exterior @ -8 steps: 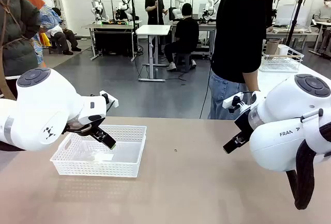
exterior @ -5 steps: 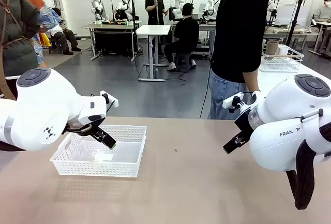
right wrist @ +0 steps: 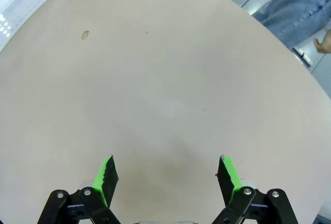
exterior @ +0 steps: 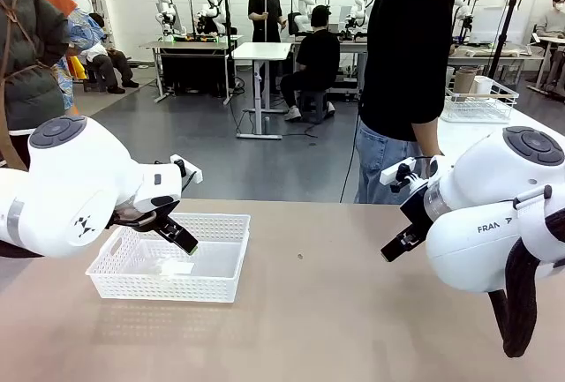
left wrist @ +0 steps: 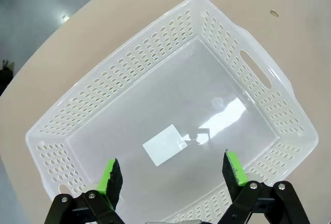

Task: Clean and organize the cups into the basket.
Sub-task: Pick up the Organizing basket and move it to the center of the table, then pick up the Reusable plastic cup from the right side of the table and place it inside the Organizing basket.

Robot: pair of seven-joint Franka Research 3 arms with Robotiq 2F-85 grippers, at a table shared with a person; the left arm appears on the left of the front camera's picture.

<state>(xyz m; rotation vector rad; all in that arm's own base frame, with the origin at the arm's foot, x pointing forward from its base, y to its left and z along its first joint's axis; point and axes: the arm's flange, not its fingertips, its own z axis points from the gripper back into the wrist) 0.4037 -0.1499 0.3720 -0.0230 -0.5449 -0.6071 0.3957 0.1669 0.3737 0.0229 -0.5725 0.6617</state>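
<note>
- Currently, the left arm (exterior: 71, 179) holds its jaws directly above the basket (exterior: 163, 289). This is judged a ready position for lowering cups into it.
- Left jaws: spread wide and released, with nothing held. The green pads (left wrist: 109, 177) hang clear above the basket floor and touch neither floor nor wall.
- The basket sits flat on the surface (exterior: 309, 329) at its left side, with its long side towards the robot. It contains a white label (left wrist: 164, 144) on the floor and no cups, so the organizing step is judged not yet begun.
- Mid-surface, right of the basket, lies one small dark speck (exterior: 298, 257).
- The right arm (exterior: 494, 214) points its jaws down and inward over bare surface, well apart from the basket. This is judged a waiting posture for a hand-over.
- Right jaws: spread wide and released, with nothing between the pads (right wrist: 106, 175) and nothing touched.
- A person (exterior: 410, 64) stands at the far edge, right of centre, with one hand (right wrist: 323, 43) low beside the surface edge.
- Far right, on a neighbouring table, a wire basket (exterior: 477, 108) holds a tan tumbler-shaped item (exterior: 463, 80). It is too small to confirm as one of the cups.
</note>
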